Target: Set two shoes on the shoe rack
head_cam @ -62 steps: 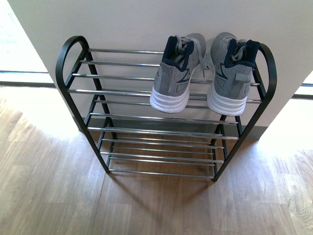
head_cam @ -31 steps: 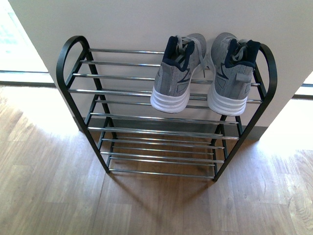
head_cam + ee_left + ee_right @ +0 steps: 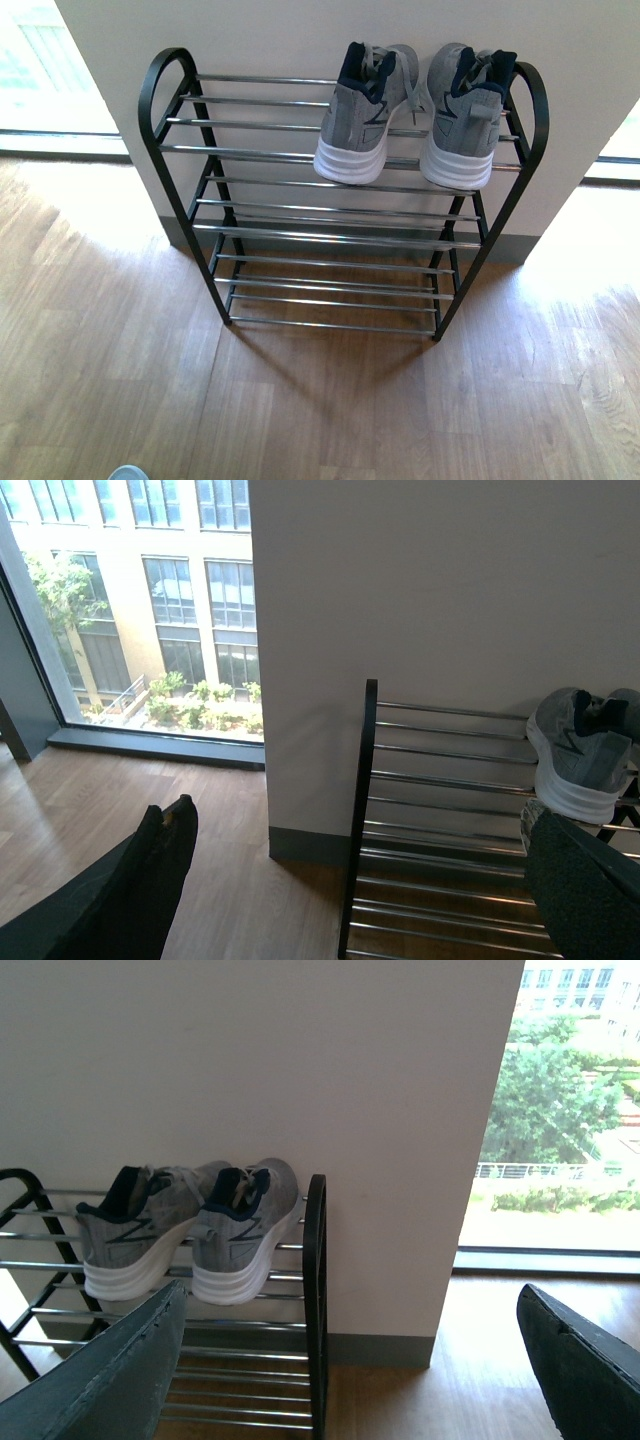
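Left tool: the two dark fingers are spread wide apart with nothing between them. Right tool: likewise spread wide and empty. Neither arm appears in the front view. The shoe rack, a black frame with chrome bars, stands on the wooden floor with its back against a pale wall. The two grey sneakers rest side by side on the top tier at the rack's right end. Their white-soled heels face the camera and their toes point toward the wall. The outer shoe sits just beside the frame's end loop. The lower tiers carry no shoes. A small pale rounded object shows at the lower edge of the front view, but too little is visible to identify it.
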### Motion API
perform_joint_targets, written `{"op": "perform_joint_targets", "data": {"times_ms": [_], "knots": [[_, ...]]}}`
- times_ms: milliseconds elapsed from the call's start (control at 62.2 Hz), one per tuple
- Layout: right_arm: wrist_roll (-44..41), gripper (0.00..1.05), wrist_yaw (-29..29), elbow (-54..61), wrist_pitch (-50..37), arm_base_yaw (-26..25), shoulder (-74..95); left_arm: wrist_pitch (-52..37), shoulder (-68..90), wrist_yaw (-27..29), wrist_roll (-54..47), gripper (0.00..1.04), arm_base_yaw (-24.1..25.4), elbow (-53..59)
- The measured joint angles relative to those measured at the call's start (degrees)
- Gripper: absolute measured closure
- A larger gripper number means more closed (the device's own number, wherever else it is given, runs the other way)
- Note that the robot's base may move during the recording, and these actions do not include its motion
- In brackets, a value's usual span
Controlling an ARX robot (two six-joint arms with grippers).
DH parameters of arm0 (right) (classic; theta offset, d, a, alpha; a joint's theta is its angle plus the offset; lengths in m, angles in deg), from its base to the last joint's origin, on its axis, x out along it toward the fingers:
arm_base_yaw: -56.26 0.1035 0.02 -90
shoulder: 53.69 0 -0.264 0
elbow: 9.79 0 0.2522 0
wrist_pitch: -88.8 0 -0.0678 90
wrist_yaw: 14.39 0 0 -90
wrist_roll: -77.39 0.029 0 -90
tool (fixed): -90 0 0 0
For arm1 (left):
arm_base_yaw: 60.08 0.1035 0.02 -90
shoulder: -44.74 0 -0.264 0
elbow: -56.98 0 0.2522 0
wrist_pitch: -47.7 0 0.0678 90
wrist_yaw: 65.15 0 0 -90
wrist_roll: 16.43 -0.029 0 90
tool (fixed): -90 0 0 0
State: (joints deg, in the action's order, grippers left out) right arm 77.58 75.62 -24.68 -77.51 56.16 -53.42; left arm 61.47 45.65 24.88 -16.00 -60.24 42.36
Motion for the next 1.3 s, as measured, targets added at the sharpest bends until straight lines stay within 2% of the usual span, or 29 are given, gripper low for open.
{"op": "perform_joint_targets", "data": {"times_ms": [1302], "knots": [[0.0,0.09,-0.04,0.0,0.11,0.04,-0.04,0.0,0.0,-0.02,0.0,0.09,0.02,0.0]]}}
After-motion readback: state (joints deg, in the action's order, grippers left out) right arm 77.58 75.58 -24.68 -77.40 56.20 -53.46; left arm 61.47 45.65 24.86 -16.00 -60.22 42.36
